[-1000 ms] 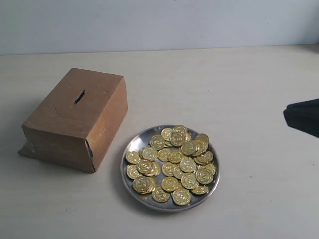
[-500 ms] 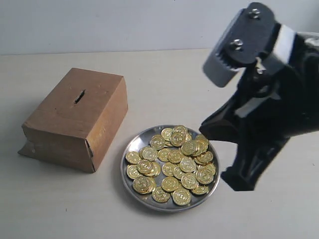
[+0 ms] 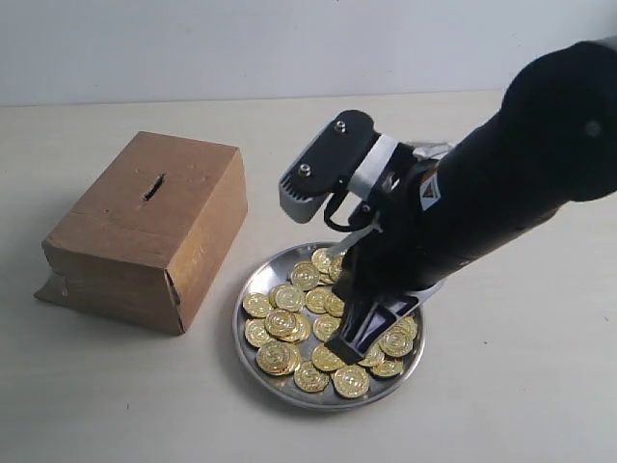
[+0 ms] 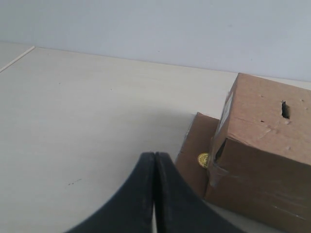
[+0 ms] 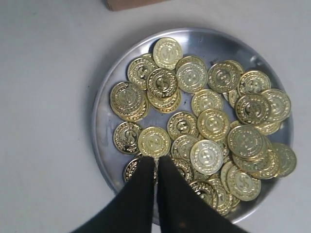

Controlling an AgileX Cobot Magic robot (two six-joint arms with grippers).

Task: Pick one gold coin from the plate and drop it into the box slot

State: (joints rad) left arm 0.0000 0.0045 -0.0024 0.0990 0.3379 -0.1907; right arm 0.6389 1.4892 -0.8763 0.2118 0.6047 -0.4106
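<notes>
The brown cardboard box (image 3: 145,231) stands at the left, its dark slot (image 3: 154,186) on the top face. The silver plate (image 3: 264,276) lies right of it, heaped with gold coins (image 3: 280,357). My right gripper (image 3: 351,334) hangs over the plate's middle. In the right wrist view it (image 5: 156,158) is shut, nothing between the fingers, with its tips over coins well inside the plate's rim (image 5: 99,121). My left gripper (image 4: 154,155) is shut and empty, beside the box (image 4: 262,145) with its slot (image 4: 285,110); it does not show in the exterior view.
One stray gold coin (image 4: 203,159) lies on a cardboard flap (image 4: 194,150) at the foot of the box. A pale wall (image 3: 289,43) closes off the far side of the light tabletop (image 3: 501,405). The right arm's black body (image 3: 501,193) hides the plate's right half.
The right arm has swung in from the right edge and come down over the plate, its gripper now above the coins. Box and plate have not moved.
</notes>
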